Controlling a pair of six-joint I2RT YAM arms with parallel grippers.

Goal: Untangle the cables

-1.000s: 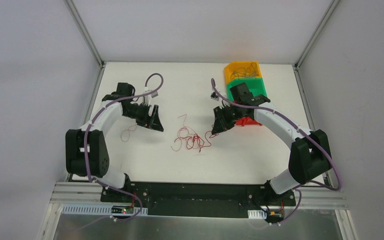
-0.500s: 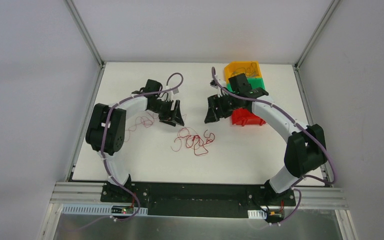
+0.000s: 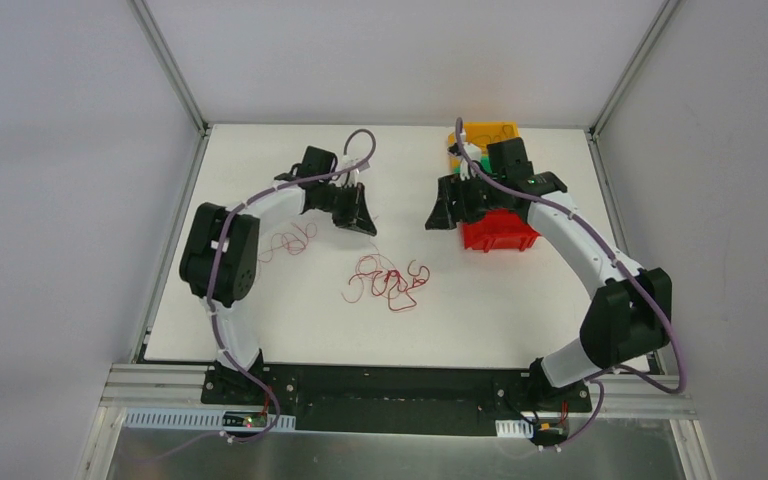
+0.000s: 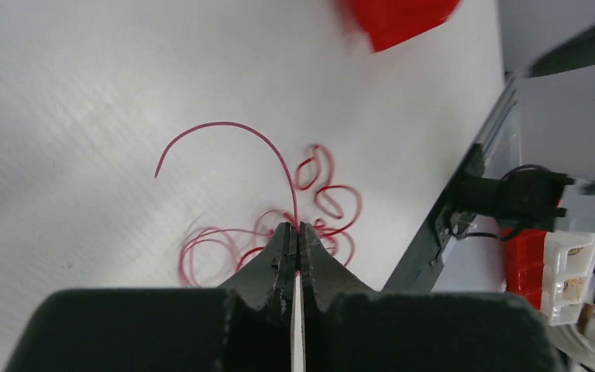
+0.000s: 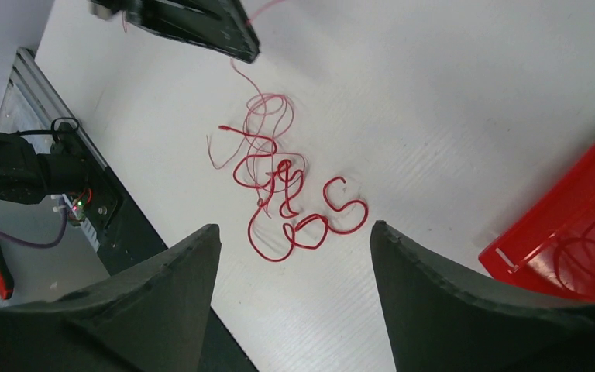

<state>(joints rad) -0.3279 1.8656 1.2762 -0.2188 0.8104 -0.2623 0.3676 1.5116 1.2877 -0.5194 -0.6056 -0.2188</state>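
1. Left gripper clamped on one red strand (it trails to the pile).
2. Right gripper spread wide, empty, beside the red bin.
3. Cables knotted mid-table; most of the work is left, I'd say.

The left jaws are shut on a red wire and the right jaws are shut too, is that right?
No. The right gripper stands with jaws wide open, holding nothing, as the right wrist view shows. The left gripper is shut on a red wire.
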